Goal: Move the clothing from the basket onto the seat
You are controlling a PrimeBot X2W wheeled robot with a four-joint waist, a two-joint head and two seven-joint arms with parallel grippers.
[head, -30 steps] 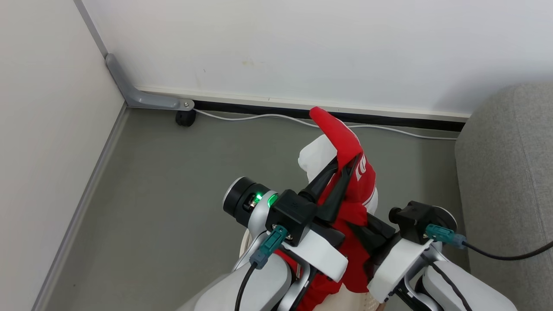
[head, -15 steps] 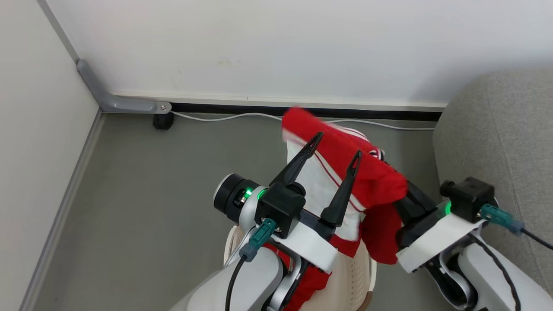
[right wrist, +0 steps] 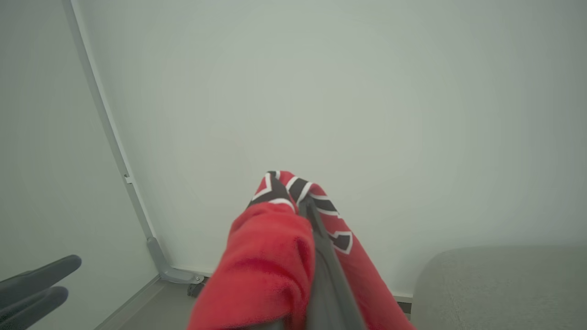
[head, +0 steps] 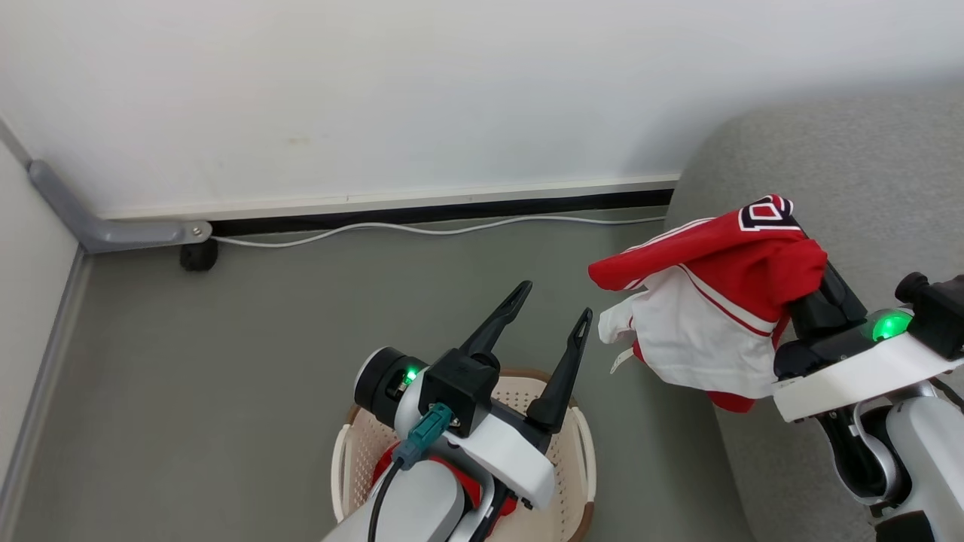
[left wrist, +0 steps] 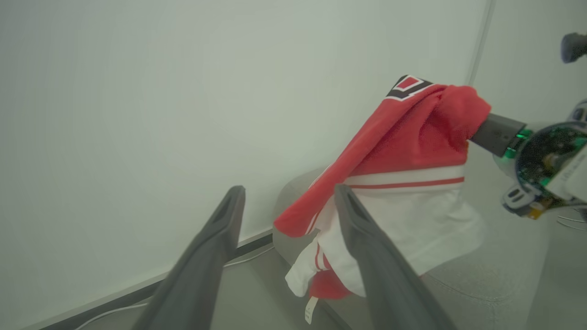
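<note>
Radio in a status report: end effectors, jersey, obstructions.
Left end effector open above cream perforated plastic basket. Right end effector shut on red-and-white fabric jersey, hanging beside grey upholstered sofa. No obstruction seen.

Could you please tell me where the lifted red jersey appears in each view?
Head view: jersey, right of centre.
Left wrist view: jersey, right of centre.
Right wrist view: jersey, bottom centre.
Shared landmark: grey sofa, at the right in each.
</note>
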